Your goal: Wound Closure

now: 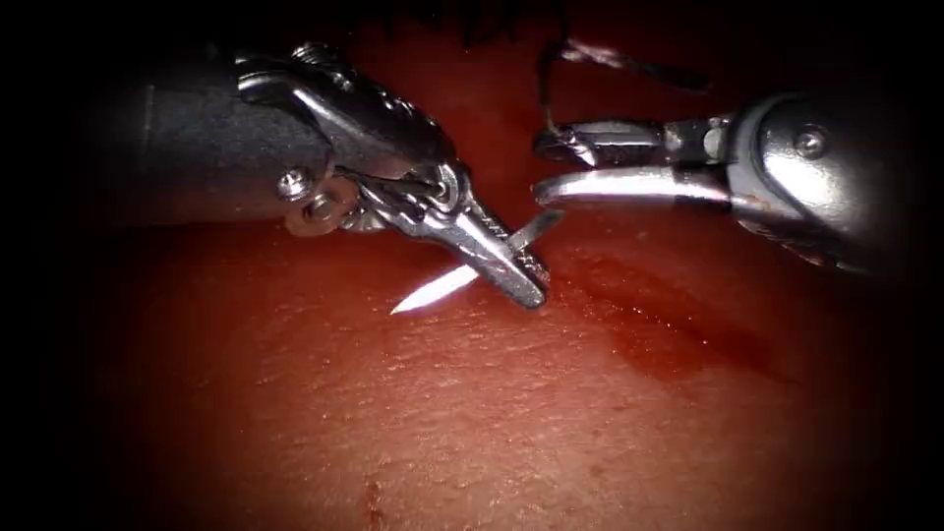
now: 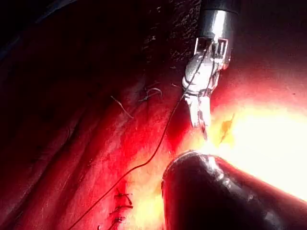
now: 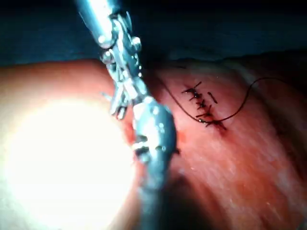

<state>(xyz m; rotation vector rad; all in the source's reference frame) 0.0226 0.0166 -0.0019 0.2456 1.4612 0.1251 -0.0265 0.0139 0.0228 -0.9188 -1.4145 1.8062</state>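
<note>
A dark vignette rings the endoscope view, light pooling on the tissue (image 1: pixel 472 413); glare gleams off the needle (image 1: pixel 433 292). Both wrist views carry blown-out white patches, softly blurred.

Dark bluish backdrop (image 3: pixel 240 33): a plain, unlit band running well behind both pairs of jaws, apart from them and reaching past either side. Material and surface detail too dim to tell.

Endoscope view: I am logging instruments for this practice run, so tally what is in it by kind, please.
Needle drivers: 2, the left end effector shut on the needle, the right end effector open beside the thread
Curved needle: 1, held near mid-curve, above the tissue
Thread: 1
Tissue with cut: 1
Total: 5
</note>
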